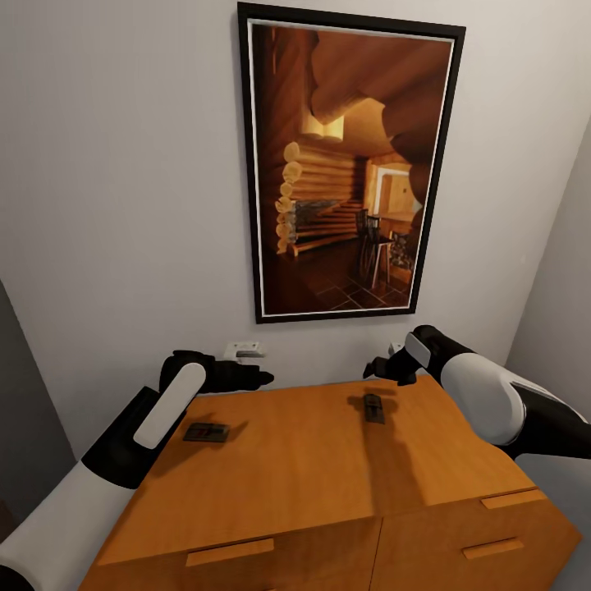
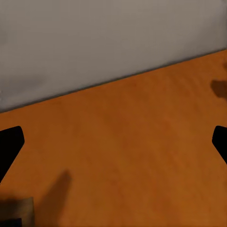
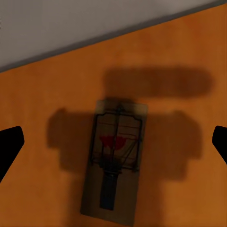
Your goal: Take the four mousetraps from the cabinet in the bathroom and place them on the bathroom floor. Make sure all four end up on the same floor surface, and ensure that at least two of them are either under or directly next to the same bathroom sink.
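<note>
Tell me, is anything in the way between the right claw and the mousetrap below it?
Nothing visible. The right gripper hangs open above the mousetrap, which lies flat on the bare cabinet top; just its shadow falls across the trap.

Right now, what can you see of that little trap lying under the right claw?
The mousetrap is a small flat rectangular board, tan but shaded dark, carrying dark wire parts and a red patch near its middle. It lies flat on the orange-brown cabinet top, toward the back near the wall. The right gripper hangs open above it; nothing else touches it.
</note>
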Robot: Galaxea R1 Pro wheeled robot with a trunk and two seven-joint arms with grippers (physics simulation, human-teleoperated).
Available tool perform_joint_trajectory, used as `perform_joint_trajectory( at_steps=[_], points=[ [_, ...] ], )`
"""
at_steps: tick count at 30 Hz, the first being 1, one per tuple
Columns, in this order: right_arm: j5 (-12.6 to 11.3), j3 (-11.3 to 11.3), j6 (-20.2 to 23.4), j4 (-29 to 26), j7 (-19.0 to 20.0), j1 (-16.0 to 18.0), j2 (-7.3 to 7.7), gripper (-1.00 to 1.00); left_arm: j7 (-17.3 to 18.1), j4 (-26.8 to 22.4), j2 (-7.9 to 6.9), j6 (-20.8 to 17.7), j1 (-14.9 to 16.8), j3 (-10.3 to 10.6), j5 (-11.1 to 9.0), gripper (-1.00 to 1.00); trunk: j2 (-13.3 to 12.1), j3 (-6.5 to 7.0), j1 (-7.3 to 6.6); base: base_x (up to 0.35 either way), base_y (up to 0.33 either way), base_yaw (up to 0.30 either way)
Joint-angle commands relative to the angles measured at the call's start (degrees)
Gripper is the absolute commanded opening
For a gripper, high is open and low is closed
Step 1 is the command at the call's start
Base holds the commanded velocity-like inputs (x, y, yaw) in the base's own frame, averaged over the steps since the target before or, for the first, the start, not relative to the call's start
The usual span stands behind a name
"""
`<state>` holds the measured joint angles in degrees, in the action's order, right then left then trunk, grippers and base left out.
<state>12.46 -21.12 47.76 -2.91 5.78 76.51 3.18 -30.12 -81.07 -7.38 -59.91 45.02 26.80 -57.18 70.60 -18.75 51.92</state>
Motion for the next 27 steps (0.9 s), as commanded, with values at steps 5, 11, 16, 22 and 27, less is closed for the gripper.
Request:
perform_joint_trajectory(
  at_steps=[5,11,16,22,27],
  points=[
    [0.69,-0.06,0.25,-0.08,0.50,-0.04,-0.01,1.00,-0.63,-0.05,-0.08,-0.03,0.07,0.10,-0.52,1.00,0.05,-0.08,0.00,0.000,0.000,0.000],
    [0.83,-0.06,0.25,-0.08,0.54,0.14,0.02,1.00,-0.62,-0.05,-0.09,-0.03,0.07,0.09,-0.50,1.00,0.05,-0.08,0.00,0.000,0.000,0.000],
    [0.96,-0.06,0.23,-0.08,0.55,0.14,0.05,1.00,-0.63,-0.05,-0.09,-0.03,0.07,0.09,-0.48,1.00,0.05,-0.08,0.00,0.000,0.000,0.000],
    [0.98,-0.06,-0.33,-0.08,0.53,0.12,0.07,1.00,-0.64,-0.05,-0.03,-0.03,0.05,0.09,-0.47,1.00,0.05,-0.08,0.00,0.000,0.000,0.000],
    [0.93,-0.06,-0.97,-0.08,0.42,0.13,0.07,1.00,-0.64,-0.03,-0.01,-0.03,0.06,0.06,-0.44,1.00,0.05,-0.08,0.00,0.000,0.000,0.000]
  ],
)
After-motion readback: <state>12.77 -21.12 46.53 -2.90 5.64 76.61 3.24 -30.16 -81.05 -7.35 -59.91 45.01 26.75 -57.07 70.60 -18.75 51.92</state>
